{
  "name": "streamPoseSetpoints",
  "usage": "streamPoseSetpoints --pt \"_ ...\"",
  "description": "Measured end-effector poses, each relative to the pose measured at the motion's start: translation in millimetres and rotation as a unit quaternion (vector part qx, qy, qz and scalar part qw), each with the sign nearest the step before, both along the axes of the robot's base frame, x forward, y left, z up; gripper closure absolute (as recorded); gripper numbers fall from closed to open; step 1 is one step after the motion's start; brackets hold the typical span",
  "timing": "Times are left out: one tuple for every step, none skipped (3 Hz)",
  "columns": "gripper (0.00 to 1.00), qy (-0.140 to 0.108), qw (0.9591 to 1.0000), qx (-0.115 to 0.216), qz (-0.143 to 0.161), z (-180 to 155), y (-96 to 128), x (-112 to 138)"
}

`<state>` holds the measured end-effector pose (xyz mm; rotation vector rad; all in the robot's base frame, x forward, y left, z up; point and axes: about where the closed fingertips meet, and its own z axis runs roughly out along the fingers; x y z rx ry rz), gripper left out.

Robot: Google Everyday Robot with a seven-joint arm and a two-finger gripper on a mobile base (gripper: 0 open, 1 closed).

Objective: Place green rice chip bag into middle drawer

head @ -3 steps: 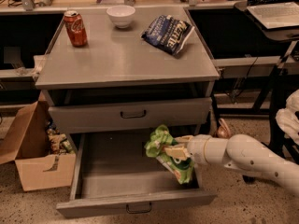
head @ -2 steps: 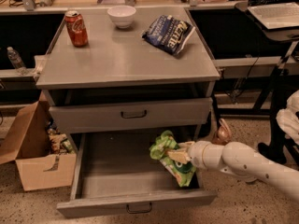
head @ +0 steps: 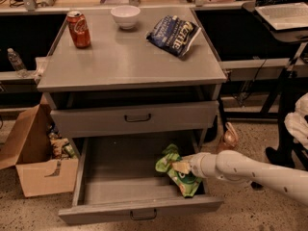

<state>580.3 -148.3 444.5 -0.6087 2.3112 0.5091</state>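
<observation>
Down at the lower right of the frame, the white-armed gripper (head: 185,167) is letting go of the crinkly bright-green rice chip bag (head: 179,177), which lies in the right side of the pulled-out wide grey metal middle drawer (head: 139,210). At the upper centre, the grey cabinet top (head: 125,57) carries a red soda can (head: 78,29), a white bowl (head: 125,17) and a dark blue chip bag (head: 174,34). An open cardboard box (head: 33,172) sits on the speckled floor (head: 240,211) at the left.

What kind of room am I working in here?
Probably a lab or workshop: a grey drawer cabinet, a laptop nearby, a cardboard box on the speckled floor. The end effector is letting go of the green rice chip bag in the open middle drawer.
</observation>
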Motion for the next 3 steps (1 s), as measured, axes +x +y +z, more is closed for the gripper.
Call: streamPoseSetpoints --pt "0.28 0.012 0.9999 -0.002 -0.005 -13 0 4" --pt "0.01 -0.022 0.9997 0.007 -0.003 4 2 12" --pt "0.00 -0.064 0.9976 0.026 0.005 31 9 17"
